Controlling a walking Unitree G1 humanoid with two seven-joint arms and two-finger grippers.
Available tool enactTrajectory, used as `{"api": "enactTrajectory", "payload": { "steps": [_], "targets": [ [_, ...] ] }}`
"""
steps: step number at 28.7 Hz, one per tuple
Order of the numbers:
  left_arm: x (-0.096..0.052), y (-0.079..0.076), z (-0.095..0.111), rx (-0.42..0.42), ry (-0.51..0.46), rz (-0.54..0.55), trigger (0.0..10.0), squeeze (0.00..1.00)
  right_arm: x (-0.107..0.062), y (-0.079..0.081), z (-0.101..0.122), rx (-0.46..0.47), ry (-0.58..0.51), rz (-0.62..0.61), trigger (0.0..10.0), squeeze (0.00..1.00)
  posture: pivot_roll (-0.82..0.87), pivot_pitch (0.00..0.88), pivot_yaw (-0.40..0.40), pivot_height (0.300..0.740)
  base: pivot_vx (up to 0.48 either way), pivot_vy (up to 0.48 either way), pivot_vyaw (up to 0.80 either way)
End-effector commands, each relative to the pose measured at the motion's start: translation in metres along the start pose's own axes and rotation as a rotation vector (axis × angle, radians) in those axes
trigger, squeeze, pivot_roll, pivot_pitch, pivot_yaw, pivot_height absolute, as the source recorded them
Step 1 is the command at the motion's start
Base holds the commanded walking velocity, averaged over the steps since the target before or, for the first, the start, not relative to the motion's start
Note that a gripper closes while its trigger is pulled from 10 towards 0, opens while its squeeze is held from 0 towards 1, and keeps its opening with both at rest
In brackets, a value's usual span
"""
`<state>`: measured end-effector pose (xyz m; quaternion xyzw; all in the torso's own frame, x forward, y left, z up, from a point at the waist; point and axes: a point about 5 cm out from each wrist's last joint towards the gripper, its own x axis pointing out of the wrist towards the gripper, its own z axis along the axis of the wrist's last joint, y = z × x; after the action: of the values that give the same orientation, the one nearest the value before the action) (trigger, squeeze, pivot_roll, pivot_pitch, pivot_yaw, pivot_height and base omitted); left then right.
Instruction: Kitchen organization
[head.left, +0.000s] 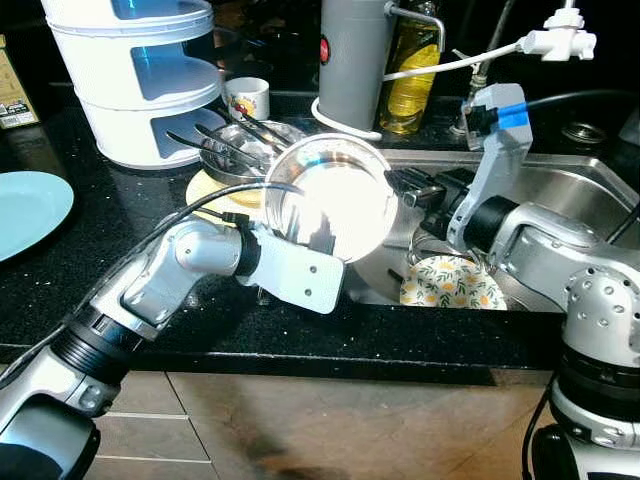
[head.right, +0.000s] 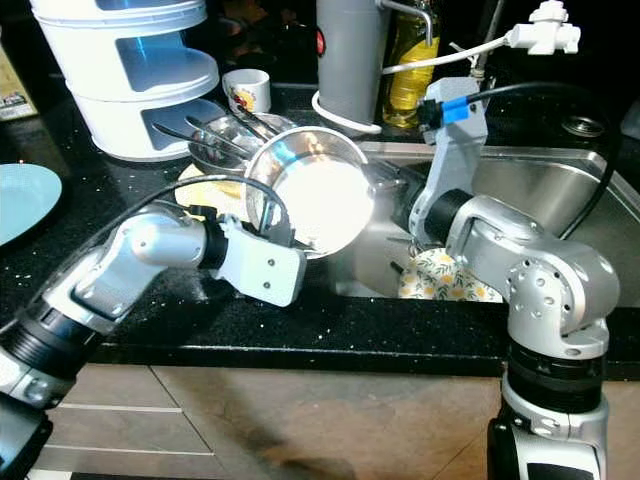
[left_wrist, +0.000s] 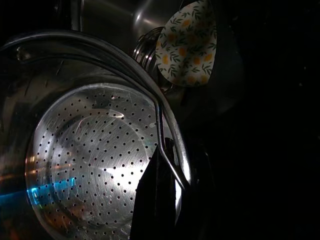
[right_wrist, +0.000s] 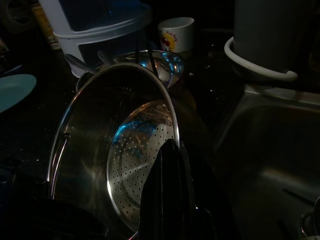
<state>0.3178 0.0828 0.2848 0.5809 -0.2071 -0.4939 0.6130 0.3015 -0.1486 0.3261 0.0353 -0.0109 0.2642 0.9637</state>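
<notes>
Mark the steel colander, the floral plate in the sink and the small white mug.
steel colander (head.left: 335, 200), left eye view, perforated inner base
floral plate (head.left: 455, 285), left eye view, patterned face
white mug (head.left: 248, 97), left eye view, outer wall

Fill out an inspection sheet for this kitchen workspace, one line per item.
Surface: black speckled counter beside steel sink.
Job's things: perforated steel strainer pot tilted over the sink's edge.
Clutter: floral plate in sink; bowl of utensils; mug; blue plate; white tiered container; oil bottle.
Grippers: left gripper and right gripper each clamp the pot's rim.
Cables: black cable along left arm.
Surroundings: tap.
</notes>
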Motion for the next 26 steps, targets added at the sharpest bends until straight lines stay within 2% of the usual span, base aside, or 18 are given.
{"api": "enactTrajectory", "payload": {
  "steps": [1, 6, 7, 8, 9, 10, 12, 18, 19, 22, 23, 26],
  "targets": [
    [-0.003, 0.015, 0.013, 0.073, -0.048, 0.056, 0.0, 0.0, 0.001, 0.0, -0.01, 0.02, 0.057, 0.0, 0.0, 0.0, -0.03, 0.146, -0.004, 0.74, 0.0, 0.0, 0.0],
    [-0.002, 0.018, 0.014, 0.072, -0.058, 0.083, 0.0, 0.0, 0.0, 0.001, -0.009, 0.024, 0.054, 0.008, 0.0, 0.0, -0.03, 0.147, -0.002, 0.74, 0.0, 0.0, 0.0],
    [-0.001, 0.021, 0.016, 0.065, -0.067, 0.104, 3.7, 0.13, 0.0, 0.0, -0.009, 0.025, 0.053, 0.007, 0.0, 0.0, -0.03, 0.148, -0.001, 0.74, 0.0, 0.0, 0.0],
    [-0.001, 0.021, 0.016, 0.065, -0.067, 0.104, 3.7, 0.13, 0.0, 0.0, -0.009, 0.025, 0.053, 0.007, 0.0, 0.0, -0.03, 0.148, -0.001, 0.74, 0.0, 0.0, 0.0],
    [0.0, 0.023, 0.018, 0.05, -0.079, 0.118, 5.4, 0.51, 0.0, 0.0, -0.009, 0.026, 0.053, 0.006, 0.0, 0.0, -0.03, 0.147, -0.001, 0.74, 0.0, 0.0, 0.0],
    [0.001, 0.025, 0.021, 0.023, -0.103, 0.128, 9.6, 1.0, -0.001, 0.0, -0.008, 0.027, 0.051, 0.004, 0.0, 0.0, -0.03, 0.147, 0.001, 0.74, 0.0, 0.0, 0.0],
    [0.001, 0.026, 0.022, 0.014, -0.113, 0.134, 10.0, 1.0, -0.001, -0.001, -0.008, 0.028, 0.05, 0.004, 0.0, 0.0, -0.03, 0.146, 0.003, 0.74, 0.0, 0.0, 0.0],
    [0.003, 0.032, 0.029, 0.033, -0.152, 0.19, 10.0, 1.0, -0.003, -0.002, -0.006, 0.029, 0.043, -0.001, 0.0, 0.0, -0.03, 0.145, 0.006, 0.74, 0.0, 0.0, 0.0],
    [0.004, 0.031, 0.032, 0.033, -0.176, 0.195, 10.0, 0.0, -0.004, -0.003, -0.005, 0.029, 0.041, -0.004, 0.0, 0.0, -0.03, 0.144, 0.008, 0.74, 0.0, 0.0, 0.0],
    [0.005, 0.031, 0.034, 0.023, -0.199, 0.211, 10.0, 0.0, -0.005, -0.004, -0.004, 0.029, 0.04, -0.007, 0.0, 0.0, -0.03, 0.144, 0.009, 0.74, 0.0, 0.0, 0.0],
    [0.004, 0.033, 0.038, 0.012, -0.233, 0.235, 10.0, 0.0, -0.006, -0.006, -0.003, 0.031, 0.037, -0.012, 0.0, 0.0, -0.03, 0.144, 0.009, 0.74, 0.0, 0.0, 0.0],
    [0.004, 0.035, 0.042, 0.031, -0.261, 0.251, 10.0, 0.0, -0.007, -0.007, -0.002, 0.032, 0.034, -0.016, 0.0, 0.0, -0.03, 0.145, 0.007, 0.74, 0.0, 0.0, 0.0]
  ]
}}
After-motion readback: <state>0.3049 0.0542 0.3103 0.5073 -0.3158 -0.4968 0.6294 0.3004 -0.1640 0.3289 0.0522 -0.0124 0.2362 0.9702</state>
